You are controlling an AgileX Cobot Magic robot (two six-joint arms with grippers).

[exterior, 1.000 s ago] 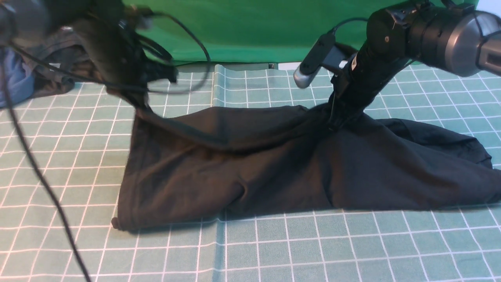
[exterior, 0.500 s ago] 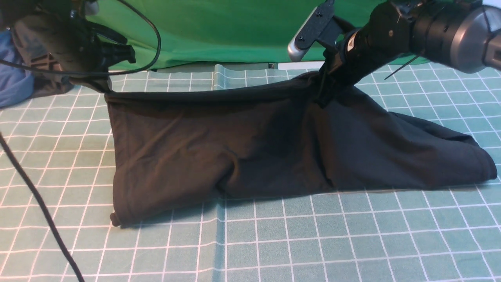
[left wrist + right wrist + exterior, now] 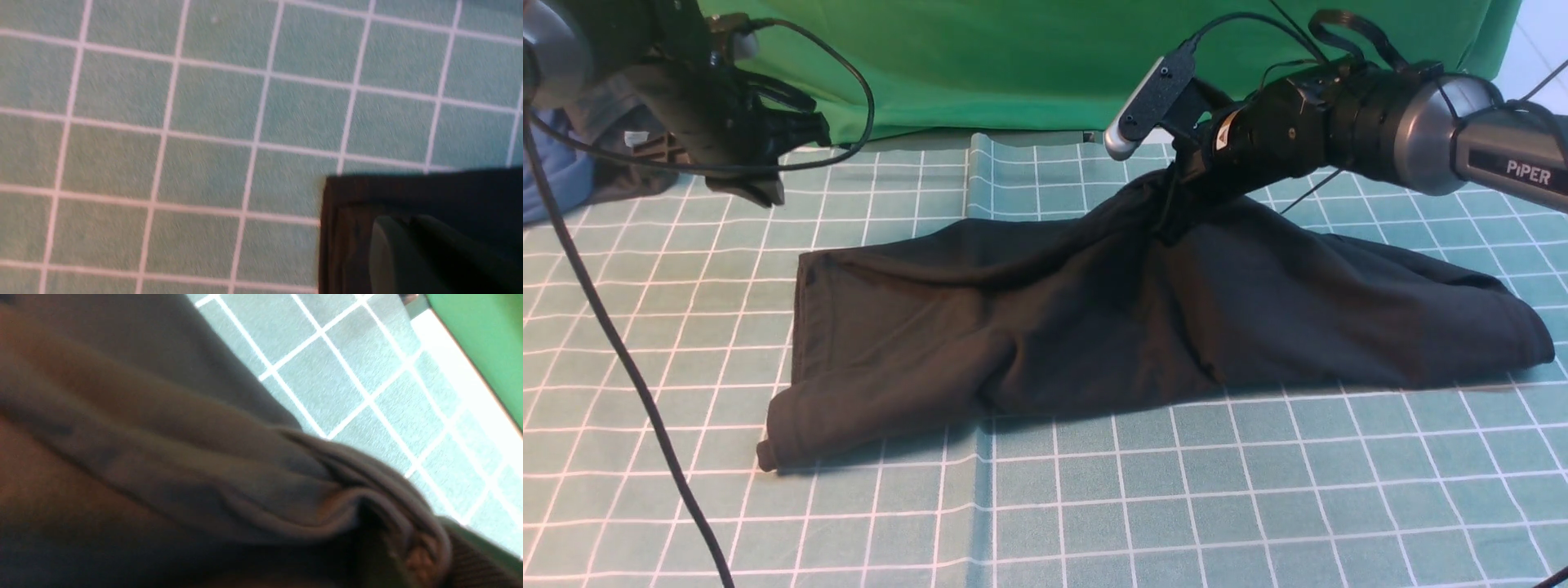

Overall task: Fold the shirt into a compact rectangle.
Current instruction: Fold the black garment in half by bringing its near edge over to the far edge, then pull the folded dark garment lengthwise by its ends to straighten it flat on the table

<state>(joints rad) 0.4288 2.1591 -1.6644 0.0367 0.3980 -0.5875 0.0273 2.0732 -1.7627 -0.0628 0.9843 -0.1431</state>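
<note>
Right arm [image 3: 1298, 135] blk w/ silver-grey link [image 3: 1425, 147] marked "PiPER"; left arm [image 3: 682, 102] blk w/ looping blk cables [image 3: 627, 365].

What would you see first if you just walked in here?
A big black shirt sprawls across the green checked mat. The right gripper pinches a bunch of it near the back, holding it up like a tent. The left gripper hangs shut above the mat, beyond the shirt's left corner.

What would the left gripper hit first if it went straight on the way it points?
Probably the shirt, at its far left corner, lying under the left gripper. Depth is unclear; it could meet the mat just beside instead.
</note>
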